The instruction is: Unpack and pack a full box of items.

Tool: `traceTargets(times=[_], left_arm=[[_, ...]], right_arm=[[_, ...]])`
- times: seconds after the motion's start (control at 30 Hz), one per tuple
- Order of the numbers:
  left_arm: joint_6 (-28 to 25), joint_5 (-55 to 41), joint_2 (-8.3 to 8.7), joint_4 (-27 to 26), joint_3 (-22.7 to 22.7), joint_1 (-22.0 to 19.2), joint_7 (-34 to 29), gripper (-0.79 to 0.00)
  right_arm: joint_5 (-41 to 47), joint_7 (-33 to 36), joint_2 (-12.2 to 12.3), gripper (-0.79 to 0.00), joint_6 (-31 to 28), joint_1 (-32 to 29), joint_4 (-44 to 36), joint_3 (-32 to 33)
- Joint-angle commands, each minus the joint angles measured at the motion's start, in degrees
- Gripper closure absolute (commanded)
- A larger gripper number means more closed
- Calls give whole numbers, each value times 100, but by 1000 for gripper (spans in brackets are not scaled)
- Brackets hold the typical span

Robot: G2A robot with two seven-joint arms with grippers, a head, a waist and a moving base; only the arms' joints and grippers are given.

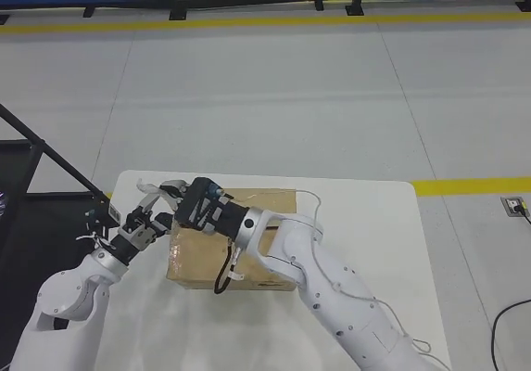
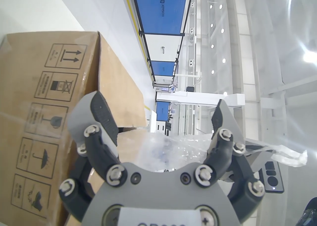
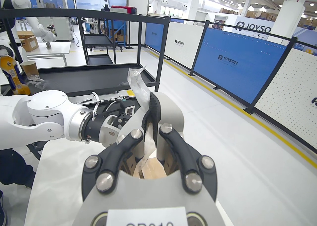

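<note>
Box item in right gripper: a strip of clear plastic wrap [image 3: 136, 80] is pinched between the pads of the right gripper [image 3: 151, 110], which is closed tight on it; the wrap's free end sticks up past the fingertips.
Right gripper position: above the left end of the cardboard box [image 1: 270, 202], with brown cardboard directly under it in its own wrist view.
Left gripper: the left gripper [image 2: 158, 103] has its jaws spread wide with nothing between the pads; crumpled clear wrap shows just beyond them.
Left gripper position: just beside the box's end panel that carries printed handling symbols [image 2: 49, 88], close to the right gripper.
Box location: on the white table [image 1: 367, 213], toward its left half, with the right arm lying across its top.
Surroundings: a black cart [image 3: 86, 78] stands beside the table's left side; an orange bottle [image 3: 10, 70] and a paper cup [image 3: 29, 68] stand on its shelf.
</note>
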Motion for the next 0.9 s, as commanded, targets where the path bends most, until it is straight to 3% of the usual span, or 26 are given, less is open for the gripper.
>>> traceTargets(times=[0.0, 0.4, 0.87], left_arm=[[-34, 34, 13, 33, -18, 42, -53, -785], [-142, -76, 55, 106, -83, 151, -223, -785], [-153, -331, 100, -161, -156, 244, -452, -785]], right_arm=[[-41, 29, -10, 0, 12, 5, -61, -38], [-148, 266, -85, 0, 100, 161, -81, -161], [-32, 377, -11, 0, -60, -23, 1, 235]])
